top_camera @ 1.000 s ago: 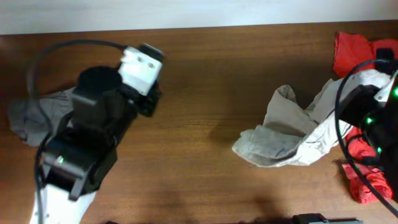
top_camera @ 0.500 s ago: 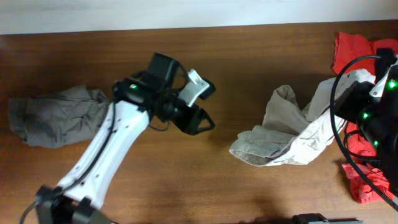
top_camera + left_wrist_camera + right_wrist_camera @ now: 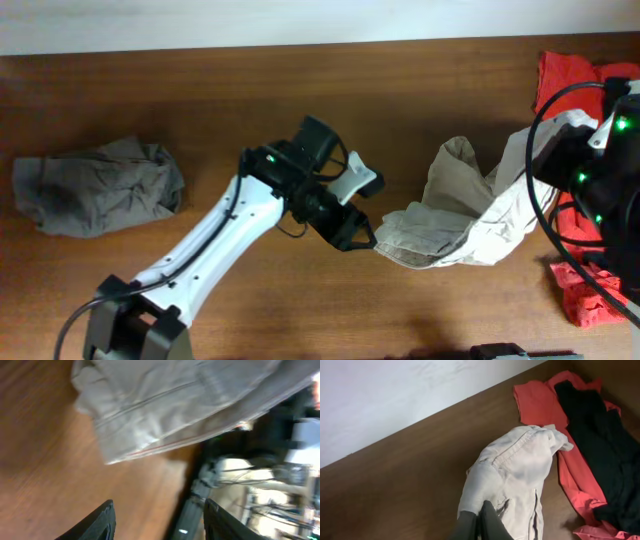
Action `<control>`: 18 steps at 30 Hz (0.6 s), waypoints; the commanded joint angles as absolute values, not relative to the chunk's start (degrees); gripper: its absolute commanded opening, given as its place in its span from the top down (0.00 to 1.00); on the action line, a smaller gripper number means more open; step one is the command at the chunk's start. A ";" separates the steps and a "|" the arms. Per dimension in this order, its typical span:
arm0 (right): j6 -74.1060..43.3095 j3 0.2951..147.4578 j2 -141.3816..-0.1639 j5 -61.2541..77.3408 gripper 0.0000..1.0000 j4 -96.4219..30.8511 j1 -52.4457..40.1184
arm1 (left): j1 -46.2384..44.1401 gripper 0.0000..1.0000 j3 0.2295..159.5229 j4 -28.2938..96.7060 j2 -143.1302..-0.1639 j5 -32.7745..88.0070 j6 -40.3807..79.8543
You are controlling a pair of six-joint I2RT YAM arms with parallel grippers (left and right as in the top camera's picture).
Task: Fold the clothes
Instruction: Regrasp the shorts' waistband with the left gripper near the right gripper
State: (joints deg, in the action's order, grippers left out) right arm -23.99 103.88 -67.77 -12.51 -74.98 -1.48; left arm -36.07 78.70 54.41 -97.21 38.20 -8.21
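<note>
Now left hand [image 3: 358,238] moved over beside beige shorts [image 3: 450,215], jaws wider.

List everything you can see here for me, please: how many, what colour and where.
beige shorts: 1, light beige, on the table right of centre, one end held up by the right gripper
gray garment: 1, gray, crumpled at the table's left end
red garment: 1 as far as shows, red, at the table's far right
black garment: 1, black, lying on the red garment
table: 1, brown wood
wall: 1, white, behind the table
left gripper: 1, black, on a white arm, open, close to the left edge of the beige shorts
right gripper: 1, dark, shut on the beige shorts
</note>
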 commanded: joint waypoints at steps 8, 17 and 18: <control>-23.88 104.97 -67.40 -12.16 0.96 -73.28 -1.10 | -49.50 0.45 74.13 41.91 -97.60 6.42 -9.04; -24.01 104.99 -66.43 -12.19 0.96 -73.06 -1.10 | -52.73 0.45 74.06 38.59 -101.21 3.31 -8.60; -24.01 104.99 -66.22 -12.16 0.96 -73.01 -1.10 | -52.73 0.45 74.06 38.20 -101.54 2.35 -8.60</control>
